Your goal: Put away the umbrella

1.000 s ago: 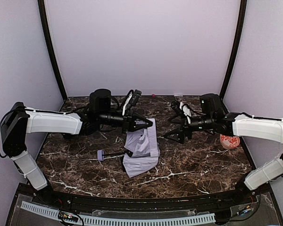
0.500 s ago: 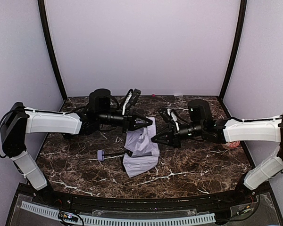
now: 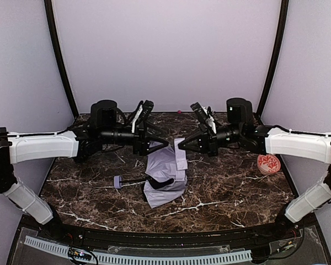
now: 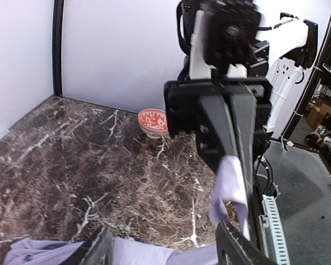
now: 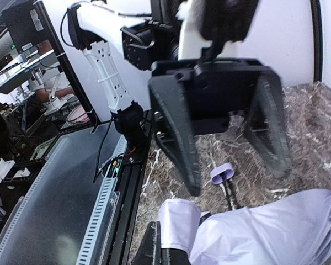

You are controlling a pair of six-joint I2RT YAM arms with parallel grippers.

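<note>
Desk (image 3: 237, 193), dark marble, white veins. Landmark: red-and-white bowl (image 3: 268, 163) at the desk's right edge.

Umbrella (image 3: 166, 175) lies collapsed on the desk, well apart from the bowl toward the left-arm side, about mid-desk. The pale lavender fabric is bunched, with a fold of black lining showing on the side facing away from the bowl. The thin black shaft runs out farther from the bowl and ends in the small lavender handle (image 3: 117, 181), the umbrella part farthest from the bowl.

Right fingers (image 3: 183, 147) sit between the bowl and the umbrella's far edge, raised off the desk. They are pressed together on the top corner of the lavender fabric, and a strip of it hangs from the tips in the left wrist view.

Left fingers (image 3: 157, 144) are on the far side of the umbrella from the bowl, facing the right fingers tip to tip and near them. They are spread with nothing between them, clear in the right wrist view.

The bowl stands upright, untouched, apart from both arms.
</note>
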